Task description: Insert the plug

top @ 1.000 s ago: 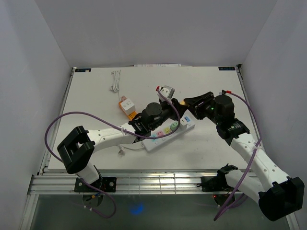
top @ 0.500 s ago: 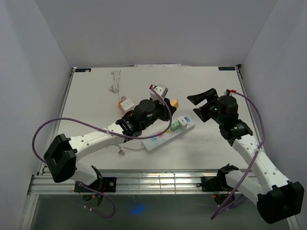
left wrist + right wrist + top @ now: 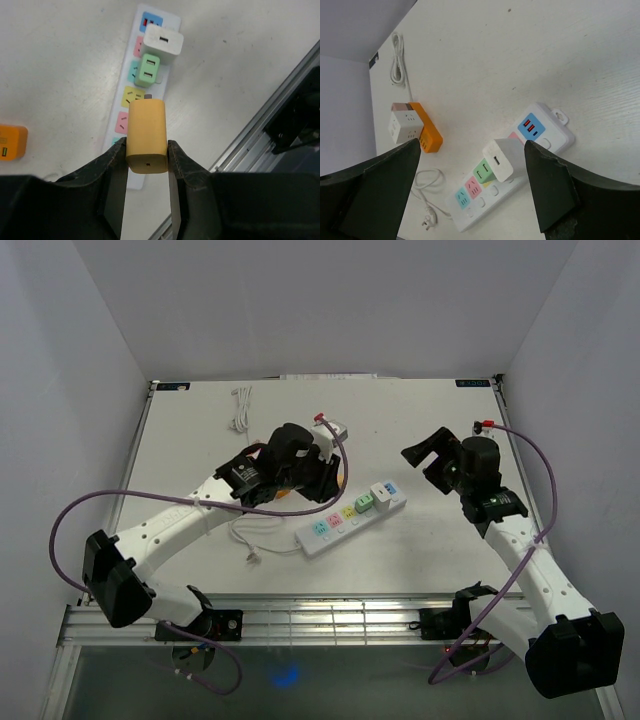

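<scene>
left gripper (image 3: 146, 159) clenches yellow plug (image 3: 146, 132) prong-first above power strip (image 3: 172, 19) free sockets for insertion; right gripper (image 3: 428, 462) released, aside.

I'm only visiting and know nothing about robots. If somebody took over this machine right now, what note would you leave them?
Left pincer: shut on the yellow plug, lifted off the table, not inserted.
Right pincer: open, holding nothing, clear of the power strip.
Done: white charger and green charger sit in the strip, which lies flat on the table.
Left: push the yellow plug into a free socket; the one next to the green charger looks open.
</scene>
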